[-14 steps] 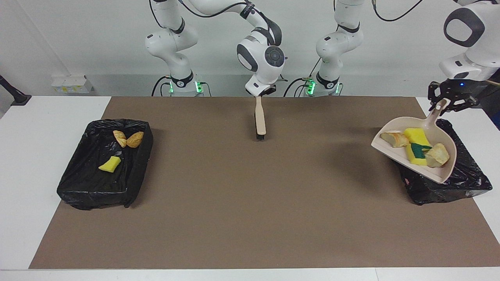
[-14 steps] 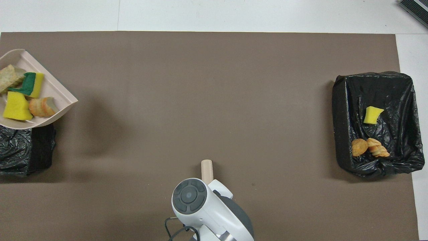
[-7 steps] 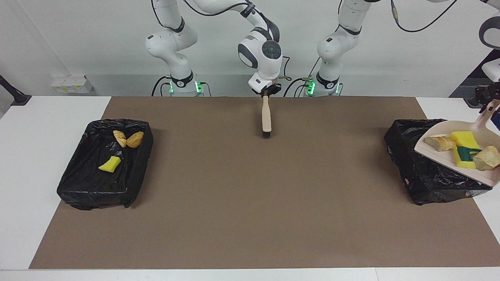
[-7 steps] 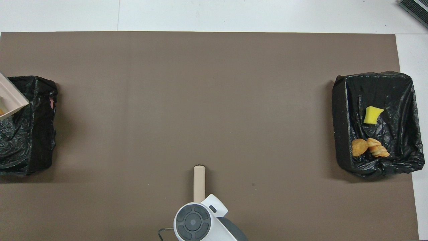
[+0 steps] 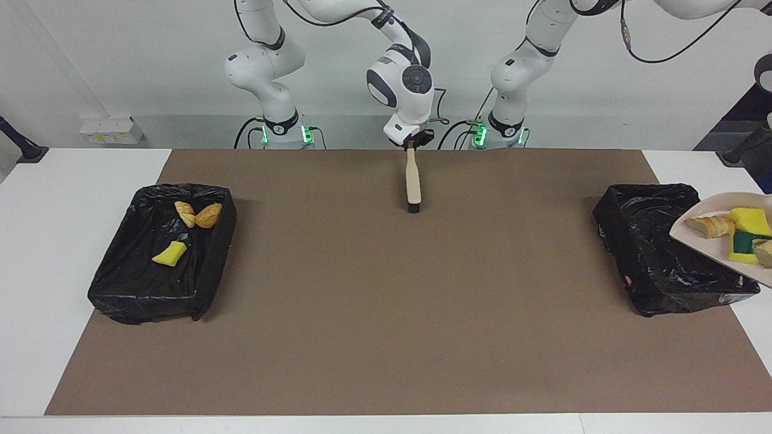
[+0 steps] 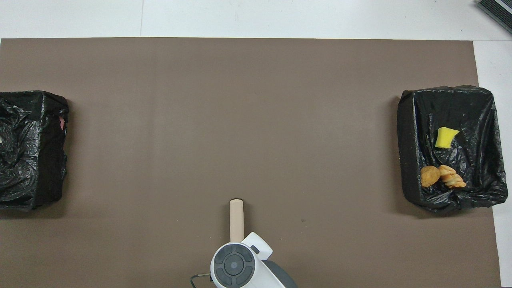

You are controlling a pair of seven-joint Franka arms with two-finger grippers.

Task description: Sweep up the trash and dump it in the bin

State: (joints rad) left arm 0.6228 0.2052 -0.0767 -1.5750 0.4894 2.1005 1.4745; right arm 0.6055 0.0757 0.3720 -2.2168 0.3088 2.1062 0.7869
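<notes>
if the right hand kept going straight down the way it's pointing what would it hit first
Probably the brown table mat. The right hand grips a beige black-bristled brush pointing down; its bristles look close to the mat, though contact is unclear.

mat: you see the brown mat (image 5: 386, 301) covering the counter (image 5: 72, 199) beneath the right end effector.
box: your small white box (image 5: 111, 129) sits by the wall, well off toward the right arm's end.

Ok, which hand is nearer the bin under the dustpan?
Left: off frame, but its dustpan hangs over the edge of that bin. The right hand holds the brush at mid-table, by the robots.
</notes>
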